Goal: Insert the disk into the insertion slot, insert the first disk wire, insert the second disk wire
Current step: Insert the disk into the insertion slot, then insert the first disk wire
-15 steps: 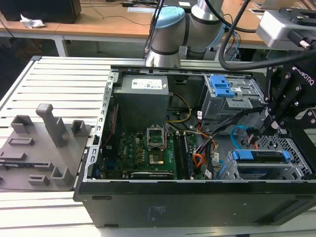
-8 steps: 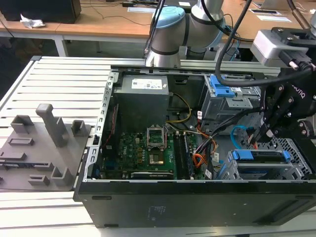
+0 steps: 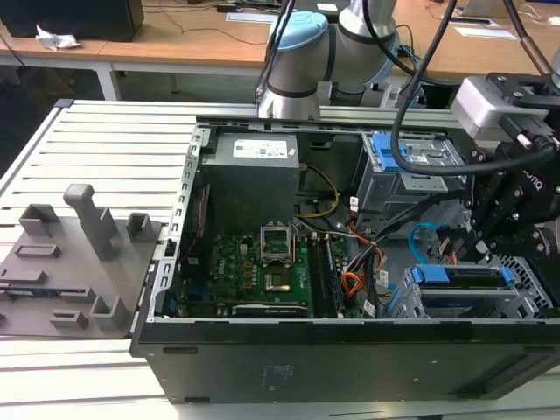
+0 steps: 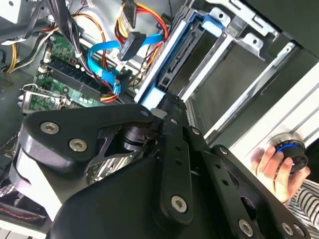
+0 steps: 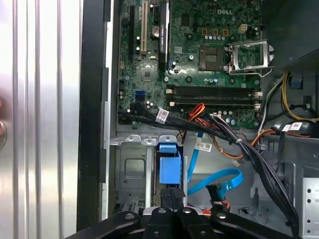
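Open case [image 3: 350, 350], near corner at the exterior view's right: slot [image 3: 409, 302] holding disk [image 5: 168, 167]. Just beside the slot, inside the case: blue wire [image 5: 222, 179], looped. At the disk's blue end: gripper [image 5: 172, 193], jaws pressed together, tips touching it.

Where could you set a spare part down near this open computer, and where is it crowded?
Free: the slatted table beyond the grey fixture, beside the case. Crowded: between motherboard and drive cage, where the orange wires and light-blue cable tangle.
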`<action>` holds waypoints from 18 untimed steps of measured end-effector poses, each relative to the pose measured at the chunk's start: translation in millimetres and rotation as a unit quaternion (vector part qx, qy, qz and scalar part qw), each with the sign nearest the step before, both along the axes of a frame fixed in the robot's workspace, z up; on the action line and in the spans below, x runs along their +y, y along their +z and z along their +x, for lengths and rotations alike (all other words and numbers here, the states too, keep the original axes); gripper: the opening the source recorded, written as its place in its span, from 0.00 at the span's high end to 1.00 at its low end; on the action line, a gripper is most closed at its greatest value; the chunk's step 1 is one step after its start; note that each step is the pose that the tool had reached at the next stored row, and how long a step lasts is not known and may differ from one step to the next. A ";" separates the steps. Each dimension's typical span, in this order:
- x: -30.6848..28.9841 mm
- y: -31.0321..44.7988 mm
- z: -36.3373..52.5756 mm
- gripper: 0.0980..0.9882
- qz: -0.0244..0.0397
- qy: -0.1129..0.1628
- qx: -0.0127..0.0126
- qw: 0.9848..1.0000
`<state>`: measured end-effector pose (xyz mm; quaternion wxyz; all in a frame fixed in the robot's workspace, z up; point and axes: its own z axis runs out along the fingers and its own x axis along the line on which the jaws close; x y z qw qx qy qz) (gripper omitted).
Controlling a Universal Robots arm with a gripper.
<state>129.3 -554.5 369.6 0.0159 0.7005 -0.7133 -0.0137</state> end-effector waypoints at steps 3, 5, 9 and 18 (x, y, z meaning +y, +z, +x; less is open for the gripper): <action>0.0 -4.2 0.7 0.99 0.000 0.000 0.000 1.000; 0.0 -4.3 0.9 0.99 0.000 0.000 0.000 1.000; 0.0 -4.4 0.9 0.99 0.000 0.000 0.000 1.000; 0.0 -4.6 0.8 0.78 0.000 0.000 0.000 1.000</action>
